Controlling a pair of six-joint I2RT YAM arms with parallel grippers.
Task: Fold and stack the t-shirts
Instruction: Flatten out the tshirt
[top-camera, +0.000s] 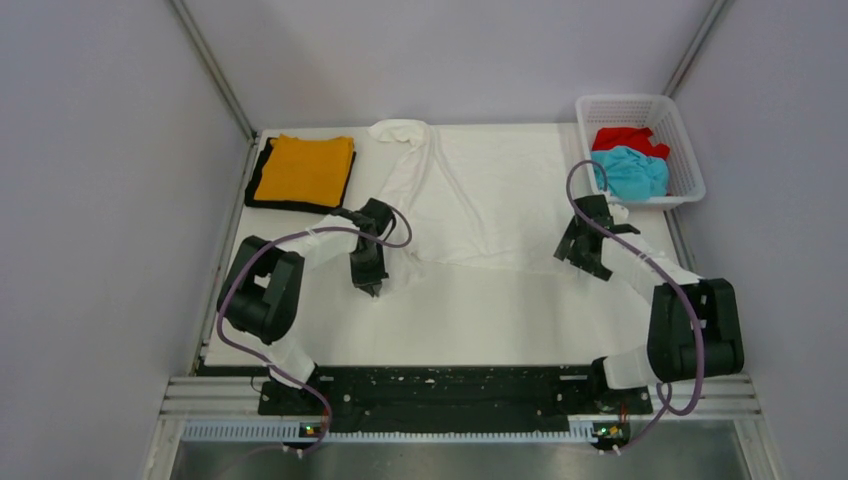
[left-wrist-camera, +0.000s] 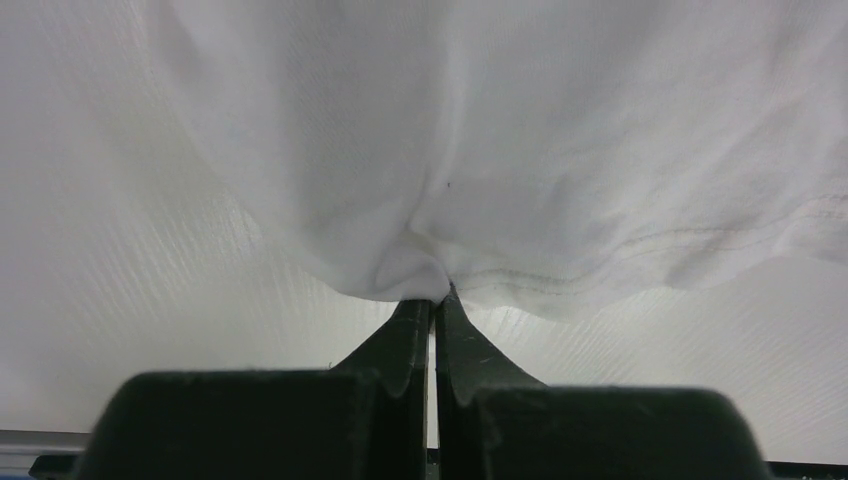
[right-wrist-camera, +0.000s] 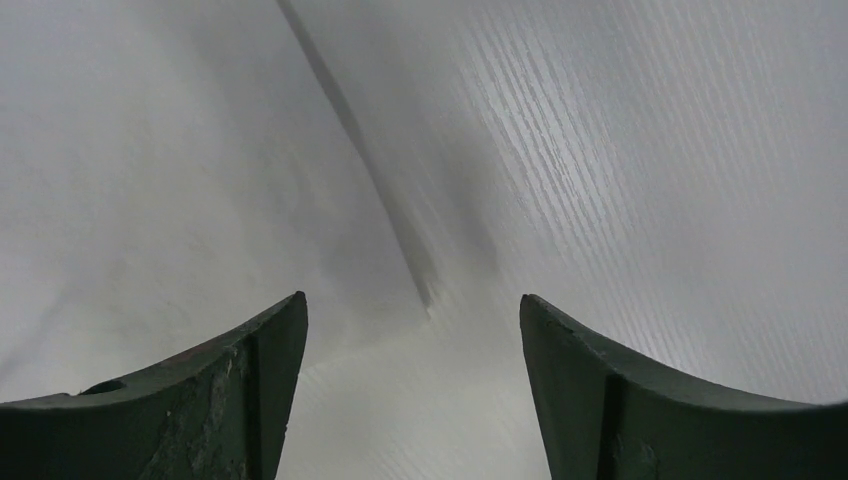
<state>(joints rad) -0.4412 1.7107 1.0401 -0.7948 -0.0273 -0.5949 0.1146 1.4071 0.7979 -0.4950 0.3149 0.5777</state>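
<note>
the white t-shirt (top-camera: 490, 190) lies spread over the middle and upper part of the white table (top-camera: 480, 330) in the top view, one sleeve bunched toward the upper centre and its lower hem sagging across the middle of the frame. the left gripper (top-camera: 371, 287) sits at the shirt's lower left edge. in the left wrist view its fingers are pressed together (left-wrist-camera: 436, 305), pinching a small gathered fold of the white cloth (left-wrist-camera: 520, 150) right at the tips, with the fabric puckering outward from that point.

the right gripper (top-camera: 585, 262) hangs at the shirt's right side, centre right of the top view. its wrist camera shows the fingers spread wide (right-wrist-camera: 412, 330) with nothing between them, above the spot where the shirt's edge (right-wrist-camera: 180, 180) meets the bare tabletop (right-wrist-camera: 650, 180).

in the upper left of the top view a folded orange t-shirt (top-camera: 303, 168) rests on a folded black t-shirt (top-camera: 290, 206), whose dark border shows along the left and near sides. in the upper right a white plastic lattice basket (top-camera: 680, 135) holds a crumpled red t-shirt (top-camera: 625, 138) toward the back and a teal t-shirt (top-camera: 632, 172) nearer the front.
</note>
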